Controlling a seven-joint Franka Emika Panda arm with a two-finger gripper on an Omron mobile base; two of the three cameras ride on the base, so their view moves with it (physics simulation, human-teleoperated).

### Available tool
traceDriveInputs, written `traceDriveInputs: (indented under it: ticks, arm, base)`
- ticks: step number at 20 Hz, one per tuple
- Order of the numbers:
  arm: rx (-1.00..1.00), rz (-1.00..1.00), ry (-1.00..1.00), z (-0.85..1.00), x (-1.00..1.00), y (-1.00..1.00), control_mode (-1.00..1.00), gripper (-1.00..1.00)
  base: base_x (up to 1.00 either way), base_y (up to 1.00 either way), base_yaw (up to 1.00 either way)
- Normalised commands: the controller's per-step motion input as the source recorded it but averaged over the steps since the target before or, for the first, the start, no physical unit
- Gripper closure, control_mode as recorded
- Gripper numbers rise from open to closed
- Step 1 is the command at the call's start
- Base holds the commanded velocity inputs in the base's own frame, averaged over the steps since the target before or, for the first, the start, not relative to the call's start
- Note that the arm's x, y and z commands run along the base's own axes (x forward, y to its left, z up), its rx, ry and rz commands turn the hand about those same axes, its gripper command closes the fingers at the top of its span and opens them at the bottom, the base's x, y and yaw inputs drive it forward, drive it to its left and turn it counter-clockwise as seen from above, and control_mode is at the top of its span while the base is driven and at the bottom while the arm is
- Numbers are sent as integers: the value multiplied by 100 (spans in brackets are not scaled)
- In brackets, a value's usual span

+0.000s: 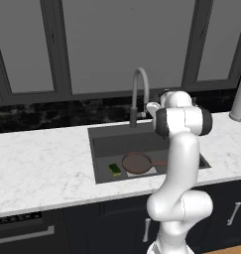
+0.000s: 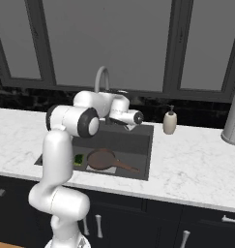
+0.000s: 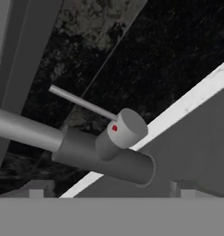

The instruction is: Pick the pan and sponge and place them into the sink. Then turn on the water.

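Below the dark windows, a white marble tabletop holds the sink.
Pan and sponge lie inside; end effector fingers spread, seemingly just short of the faucet.

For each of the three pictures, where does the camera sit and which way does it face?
Left base view: behind the arm, to its left, facing the sink; arm at lower right.
Right base view: behind, to its right, facing the same sink; arm at lower left.
Hand view: on the hand, rolled, close on the faucet base and lever.
Both base views share the pan, sponge and faucet.
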Motion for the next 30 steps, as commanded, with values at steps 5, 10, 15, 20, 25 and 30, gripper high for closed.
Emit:
traceDriveInputs:
  ticks: [5,10,15,20,25,30]
  arm:
    - [0,0,0,-8,22,7,-100,-100]
    - [0,0,0,-9,24,6,-100,-100]
    - [0,0,0,-3,28,0,-100,-100]
    - [0,0,0,-3,26,0,-100,-100]
    - [1,0,0,-6,25,0,-100,-100]
    - [1,0,0,-9,20,0,-100,-100]
  base:
    - [0,0,0]
    - [0,0,0]
    - [0,0,0]
    - [0,0,0]
    - [0,0,0]
    - [0,0,0]
